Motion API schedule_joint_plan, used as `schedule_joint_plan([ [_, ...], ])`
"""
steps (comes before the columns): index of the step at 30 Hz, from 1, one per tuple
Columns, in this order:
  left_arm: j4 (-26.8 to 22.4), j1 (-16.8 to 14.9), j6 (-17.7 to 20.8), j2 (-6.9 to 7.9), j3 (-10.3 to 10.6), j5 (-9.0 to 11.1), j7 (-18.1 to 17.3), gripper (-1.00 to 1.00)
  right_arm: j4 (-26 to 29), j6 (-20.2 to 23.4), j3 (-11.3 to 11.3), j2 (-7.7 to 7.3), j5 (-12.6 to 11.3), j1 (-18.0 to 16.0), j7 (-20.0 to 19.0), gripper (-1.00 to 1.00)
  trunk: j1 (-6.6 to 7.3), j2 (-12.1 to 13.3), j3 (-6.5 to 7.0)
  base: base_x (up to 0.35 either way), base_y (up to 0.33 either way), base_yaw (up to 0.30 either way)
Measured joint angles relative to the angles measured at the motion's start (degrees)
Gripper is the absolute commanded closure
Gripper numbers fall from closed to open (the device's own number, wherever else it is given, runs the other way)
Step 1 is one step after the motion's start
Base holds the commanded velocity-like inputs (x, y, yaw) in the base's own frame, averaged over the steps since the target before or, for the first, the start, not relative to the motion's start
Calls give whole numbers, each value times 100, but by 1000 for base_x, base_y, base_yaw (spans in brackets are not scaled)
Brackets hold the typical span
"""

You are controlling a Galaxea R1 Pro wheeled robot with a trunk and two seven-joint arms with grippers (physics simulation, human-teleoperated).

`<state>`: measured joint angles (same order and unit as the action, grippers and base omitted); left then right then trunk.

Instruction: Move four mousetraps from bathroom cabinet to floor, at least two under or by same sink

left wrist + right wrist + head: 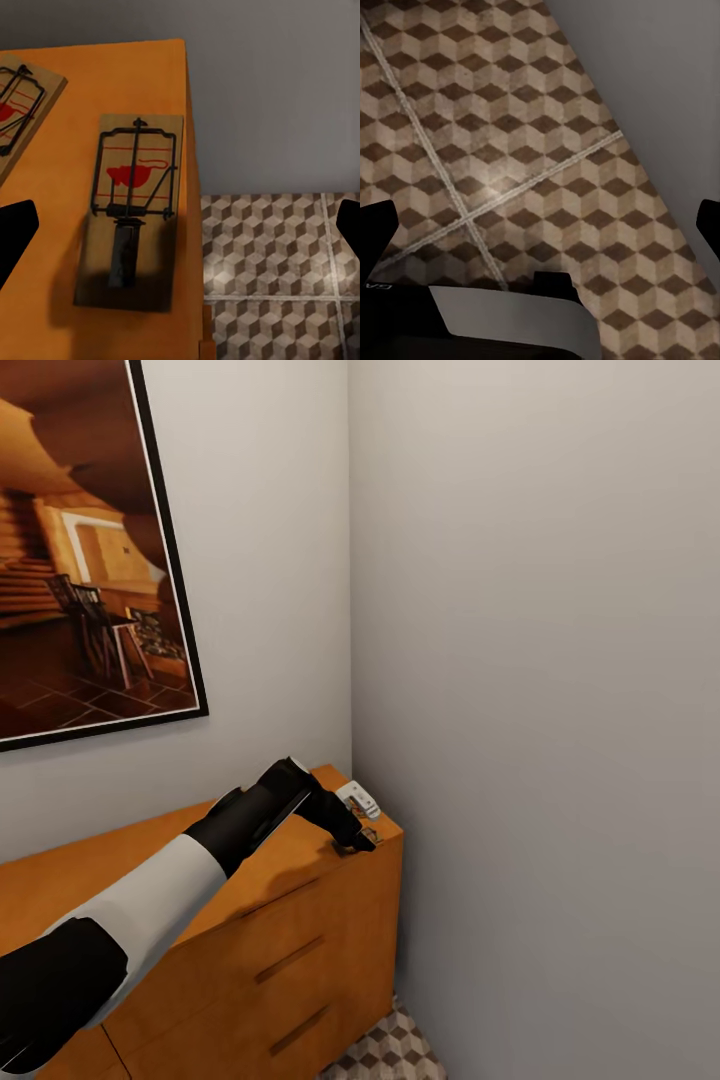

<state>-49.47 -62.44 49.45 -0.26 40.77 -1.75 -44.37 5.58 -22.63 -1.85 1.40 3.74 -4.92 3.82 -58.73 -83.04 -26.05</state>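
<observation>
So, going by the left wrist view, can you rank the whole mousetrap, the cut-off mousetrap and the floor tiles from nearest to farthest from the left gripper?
1. The whole mousetrap, on the cabinet top near its edge, just ahead of the open left gripper.
2. The cut-off mousetrap, on the same top, off to one side.
3. The bathroom floor tiles, well below the cabinet edge.

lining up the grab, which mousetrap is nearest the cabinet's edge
The fully visible brown wooden mousetrap, lying along the orange cabinet top's edge; the other mousetrap is cut off by the frame.

Two mousetraps (133, 210) lie flat on the cabinet (75, 90).
</observation>
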Motion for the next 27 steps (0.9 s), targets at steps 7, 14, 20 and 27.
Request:
schedule_joint_plan([
  [7, -12, 0, 8, 0, -89, -3, 9, -100, 0, 1, 1, 0, 0, 0, 0, -100, 0, 0, -43, 0, 0, 0],
  [14, -4, 0, 9, 0, -178, -6, 15, -100, 0, 4, 4, 0, 0, -2, 0, -100, 0, 0, -88, 0, 0, 0],
  [20, -7, 0, 9, 0, -197, -6, 16, -100, 0, 2, 6, 0, 0, -4, 0, -100, 0, 0, -128, 0, 0, 0],
  [27, -3, 0, 9, 0, -201, -7, 16, -100, 0, 3, 5, 0, 0, -4, 0, -100, 0, 0, -173, 0, 0, 0],
])
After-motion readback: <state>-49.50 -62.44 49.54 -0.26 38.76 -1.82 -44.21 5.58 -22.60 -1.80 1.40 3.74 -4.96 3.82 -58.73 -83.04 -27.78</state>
